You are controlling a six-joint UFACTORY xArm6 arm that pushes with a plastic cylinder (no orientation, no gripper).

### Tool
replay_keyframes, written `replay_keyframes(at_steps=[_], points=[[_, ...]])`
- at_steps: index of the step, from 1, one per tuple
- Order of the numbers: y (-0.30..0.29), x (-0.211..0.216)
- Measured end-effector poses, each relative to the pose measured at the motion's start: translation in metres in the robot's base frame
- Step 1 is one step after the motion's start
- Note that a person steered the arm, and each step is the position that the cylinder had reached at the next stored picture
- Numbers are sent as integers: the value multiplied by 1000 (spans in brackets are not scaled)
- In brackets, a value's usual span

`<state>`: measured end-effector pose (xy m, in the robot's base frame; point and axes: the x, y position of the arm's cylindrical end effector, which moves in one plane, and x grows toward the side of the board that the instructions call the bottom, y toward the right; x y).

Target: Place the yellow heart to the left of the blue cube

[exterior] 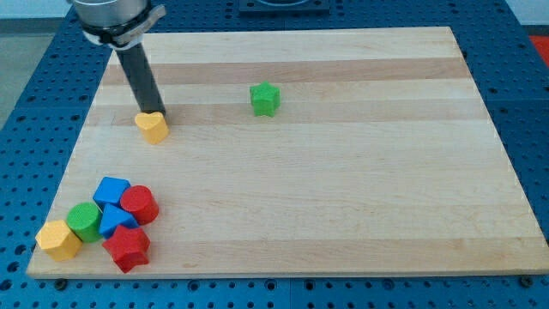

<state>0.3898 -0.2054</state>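
The yellow heart [153,126] lies at the view's upper left on the wooden board. My tip [157,113] stands right at the heart's top edge, touching or nearly touching it. The blue cube [111,190] sits at the view's lower left in a tight cluster of blocks, well below the heart.
The cluster holds a red cylinder [139,204], a green cylinder [84,221], a second blue block [116,221], a red star [127,247] and a yellow hexagonal block [57,239]. A green star [265,99] lies alone at top centre. The board's left edge [64,172] runs close by.
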Motion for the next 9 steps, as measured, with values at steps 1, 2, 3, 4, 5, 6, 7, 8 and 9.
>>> replay_keyframes(at_steps=[1,2,3,4,5,6,7,8,9], points=[[-17,14],[-18,7],[-15,-31],[6,-33],[5,-14],[-5,15],[-9,35],[-9,43],[4,32]])
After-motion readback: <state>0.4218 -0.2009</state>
